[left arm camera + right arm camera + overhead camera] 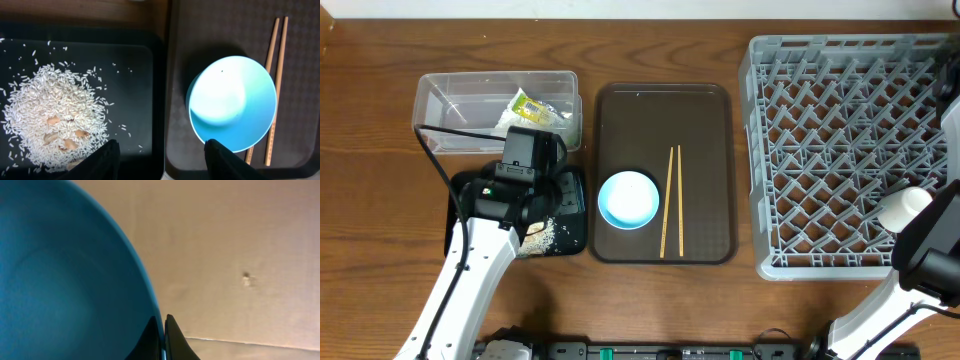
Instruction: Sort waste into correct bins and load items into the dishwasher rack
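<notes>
The two chopsticks (671,200) are lying side by side on the brown tray (705,120), their long axis running near to far, just right of the white bowl (628,199), which is facing upward; bare tray surface is showing on their far side; the left gripper (162,150) is hanging released over the right edge of the black tray (135,75); the right gripper (161,322) is clenching the rim of the blue dish (65,280).

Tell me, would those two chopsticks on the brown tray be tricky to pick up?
Probably stiff and very light: the chopsticks look like thin wood. They lie flat on the brown tray, so getting under them may be hard. A nudge would likely slide or roll them.
</notes>
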Controlling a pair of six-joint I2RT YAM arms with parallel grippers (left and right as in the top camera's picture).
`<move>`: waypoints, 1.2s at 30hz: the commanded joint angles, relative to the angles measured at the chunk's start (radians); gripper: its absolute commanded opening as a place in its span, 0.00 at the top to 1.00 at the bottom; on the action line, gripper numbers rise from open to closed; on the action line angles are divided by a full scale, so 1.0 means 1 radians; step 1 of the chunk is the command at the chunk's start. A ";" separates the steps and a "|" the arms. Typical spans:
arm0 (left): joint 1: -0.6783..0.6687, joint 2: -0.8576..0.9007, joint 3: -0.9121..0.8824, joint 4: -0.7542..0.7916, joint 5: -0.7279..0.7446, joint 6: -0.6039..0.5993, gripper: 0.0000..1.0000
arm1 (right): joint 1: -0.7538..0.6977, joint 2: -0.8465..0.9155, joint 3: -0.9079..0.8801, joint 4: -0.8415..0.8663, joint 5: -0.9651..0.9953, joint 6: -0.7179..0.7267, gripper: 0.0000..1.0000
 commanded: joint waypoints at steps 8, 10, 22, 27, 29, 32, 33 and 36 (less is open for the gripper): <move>0.005 -0.009 0.005 0.000 -0.010 -0.003 0.42 | 0.018 0.009 0.003 -0.148 -0.003 0.282 0.99; 0.005 -0.009 0.005 0.000 -0.005 -0.003 0.42 | 0.035 0.009 0.003 -0.168 0.026 0.319 0.99; 0.005 -0.009 0.005 -0.001 -0.005 -0.006 0.42 | 0.107 0.008 0.003 -0.412 0.048 0.576 0.85; 0.005 -0.009 0.005 -0.002 -0.005 -0.006 0.42 | 0.114 -0.006 0.003 -0.472 0.012 0.651 0.64; 0.005 -0.009 0.005 -0.001 -0.005 -0.006 0.42 | 0.121 -0.037 0.003 -0.486 -0.056 0.651 0.55; 0.005 -0.009 0.005 0.000 -0.005 -0.006 0.42 | 0.127 -0.107 0.003 -0.494 -0.191 0.656 0.39; 0.005 -0.009 0.005 0.000 -0.005 -0.006 0.42 | 0.127 -0.133 0.003 -0.500 -0.248 0.660 0.35; 0.005 -0.009 0.005 0.000 -0.005 -0.006 0.42 | 0.131 -0.206 0.003 -0.536 -0.425 0.702 0.21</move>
